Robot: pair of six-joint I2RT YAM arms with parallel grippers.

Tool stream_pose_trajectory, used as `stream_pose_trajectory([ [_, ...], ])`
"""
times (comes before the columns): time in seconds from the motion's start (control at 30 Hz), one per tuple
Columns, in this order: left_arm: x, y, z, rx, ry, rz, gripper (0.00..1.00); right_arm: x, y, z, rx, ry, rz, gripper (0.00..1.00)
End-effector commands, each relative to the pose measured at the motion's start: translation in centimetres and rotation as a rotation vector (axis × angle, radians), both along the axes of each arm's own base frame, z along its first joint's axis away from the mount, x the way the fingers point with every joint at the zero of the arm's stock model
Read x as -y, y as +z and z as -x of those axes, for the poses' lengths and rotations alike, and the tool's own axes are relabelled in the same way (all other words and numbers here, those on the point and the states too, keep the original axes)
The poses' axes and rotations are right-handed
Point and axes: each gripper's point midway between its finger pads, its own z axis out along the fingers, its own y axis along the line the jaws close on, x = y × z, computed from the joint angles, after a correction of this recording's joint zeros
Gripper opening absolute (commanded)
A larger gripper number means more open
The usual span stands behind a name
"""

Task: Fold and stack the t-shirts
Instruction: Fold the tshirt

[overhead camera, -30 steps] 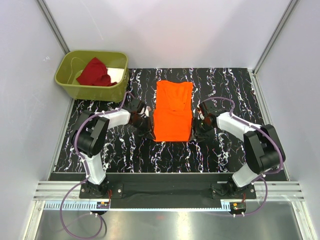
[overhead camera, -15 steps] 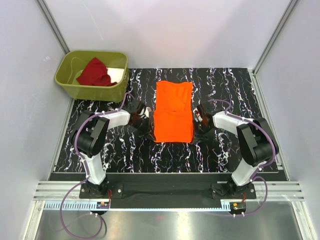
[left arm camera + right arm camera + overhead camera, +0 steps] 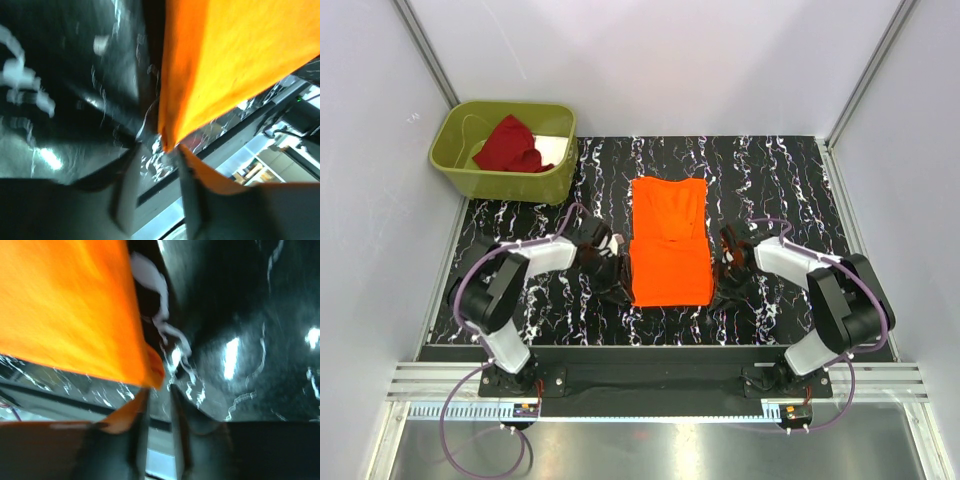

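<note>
Nearest me, the left tool [image 3: 619, 288] sat at the near left corner of the orange t-shirt [image 3: 670, 265]. Its wrist camera showed the jaws parted, daylight between them, and the cloth's corner coming to a point just at the fingertips rather than gripped, so I read it as released. The right tool [image 3: 727, 288] mirrored it at the near right corner. Its jaws showed only a narrow gap with the corner hanging right at their tips, and I could not tell whether it was pinching the hem or had let go. The shirt itself lay flat mid-desk [image 3: 780, 180] as a narrow rectangle, sides already turned in, its long axis running away from me. I judged I was partway through folding this first shirt. The next move called for a firm pinch on both near corners, then lifting and carrying them evenly toward the far edge to halve the length without skewing. Beyond it, in the far left corner, the dark red t-shirt [image 3: 510, 145] lay crumpled in the bin [image 3: 500, 183], not yet folded.
</note>
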Motion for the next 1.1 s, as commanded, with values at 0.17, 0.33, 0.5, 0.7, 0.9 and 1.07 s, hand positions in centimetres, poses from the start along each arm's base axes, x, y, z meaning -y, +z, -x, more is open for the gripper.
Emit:
stream_pose_trajectory([
  [0.17, -1.4, 6.0, -0.5, 0.149, -0.014, -0.044, 0.47, -0.3, 7.0, -2.6, 0.118, -0.005, 0.005, 0.52],
  [0.33, 2.2, 9.1, -5.0, 0.258, -0.022, 0.097, 0.34, -2.5, 8.3, -7.7, 0.211, -0.003, -0.059, 0.46],
  [0.5, 5.0, 7.9, -8.6, 0.259, -0.021, 0.185, 0.21, -6.0, 8.2, -13.6, 0.291, -0.013, -0.232, 0.00],
  [0.7, 5.2, 5.0, -13.2, 0.261, 0.041, 0.247, 0.14, -7.5, 7.6, -18.2, 0.309, -0.087, -0.518, 0.00],
  [0.9, 4.3, 1.8, -15.1, 0.220, 0.062, 0.268, 0.14, -5.7, 4.2, -19.7, 0.238, -0.165, -0.625, 0.00],
  [1.07, 3.5, 1.0, -15.5, 0.227, 0.018, 0.197, 0.22, -3.0, 0.8, -19.8, 0.188, -0.232, -0.609, 0.00],
])
